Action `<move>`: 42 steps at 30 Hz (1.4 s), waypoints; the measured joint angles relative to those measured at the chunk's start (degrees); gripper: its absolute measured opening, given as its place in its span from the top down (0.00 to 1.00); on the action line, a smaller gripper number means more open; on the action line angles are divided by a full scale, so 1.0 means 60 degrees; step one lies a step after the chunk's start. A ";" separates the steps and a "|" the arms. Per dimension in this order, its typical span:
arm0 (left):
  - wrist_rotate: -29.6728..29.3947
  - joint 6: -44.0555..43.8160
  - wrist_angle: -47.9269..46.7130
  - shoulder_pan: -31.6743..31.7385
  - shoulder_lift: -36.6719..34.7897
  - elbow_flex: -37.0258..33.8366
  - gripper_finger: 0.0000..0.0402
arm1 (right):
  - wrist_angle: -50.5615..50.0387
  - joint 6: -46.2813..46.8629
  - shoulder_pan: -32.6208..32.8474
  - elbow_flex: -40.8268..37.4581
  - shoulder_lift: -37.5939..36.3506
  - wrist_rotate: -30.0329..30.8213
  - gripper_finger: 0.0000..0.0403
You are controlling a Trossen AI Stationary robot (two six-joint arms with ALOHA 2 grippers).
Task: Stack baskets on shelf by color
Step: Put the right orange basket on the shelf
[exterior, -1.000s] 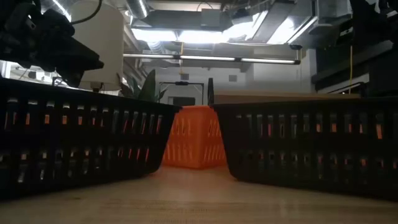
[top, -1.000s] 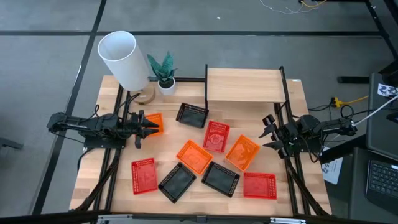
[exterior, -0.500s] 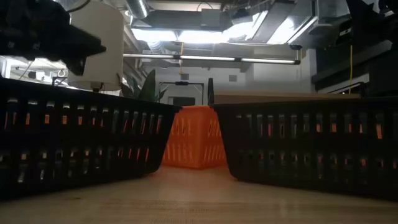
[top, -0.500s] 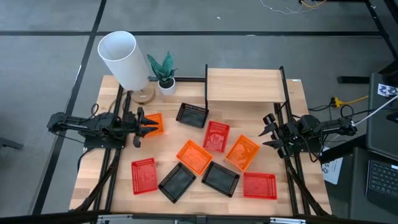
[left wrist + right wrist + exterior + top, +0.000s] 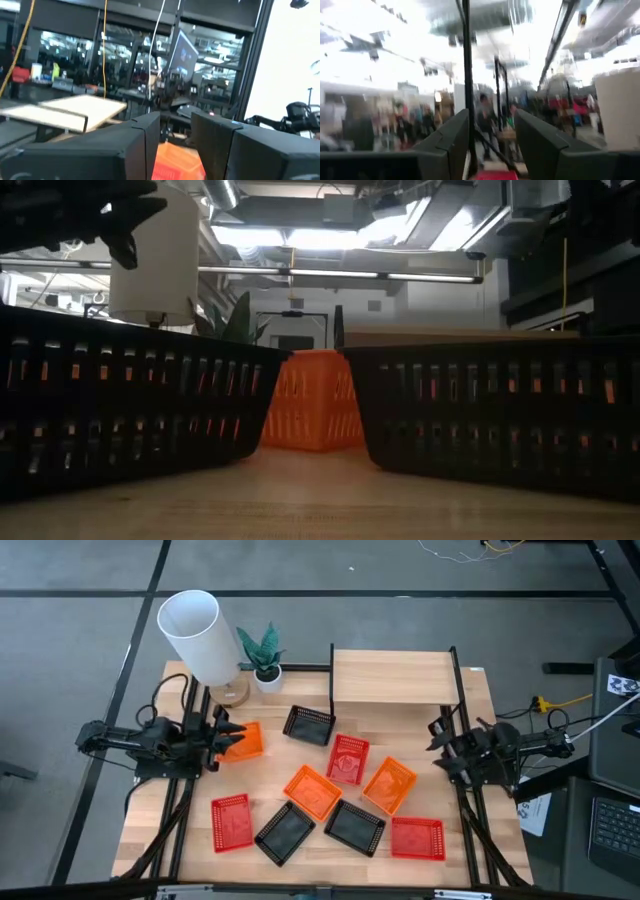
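My left gripper (image 5: 222, 735) has lifted, fingers apart, empty, just beside the orange basket (image 5: 245, 740) left of the shelf (image 5: 392, 677). Right gripper (image 5: 440, 735) open, also raised. No basket on the shelf; I'd say nothing's grasped yet.

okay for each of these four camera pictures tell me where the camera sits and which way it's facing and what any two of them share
High view: above the table, facing straight down; both arms, left gripper, right gripper, the shelf.
Low view: at tabletop height, facing level across; black baskets close up, an arm's dark end upper left.
Left wrist view: on the left arm, facing across the table; its own fingers, open.
Right wrist view: on the right arm; its own open fingers, blurred room beyond.
Shared: high and left wrist both show the shelf and an orange basket beyond the left gripper.
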 joint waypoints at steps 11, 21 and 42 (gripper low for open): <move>0.0000 0.0963 -0.0156 0.0000 0.0000 0.0000 0.74 | -0.0508 -0.1365 0.0000 0.1764 0.1424 0.0573 0.60; 0.0000 0.0979 -0.0346 0.0003 0.0000 0.0000 0.74 | -0.4830 -0.0486 -0.0001 0.5196 0.5041 0.0576 0.60; -0.0003 0.1313 -0.0899 0.0003 0.0000 0.0000 0.74 | -0.9725 0.2371 -0.0003 0.7670 0.8662 -0.0178 0.60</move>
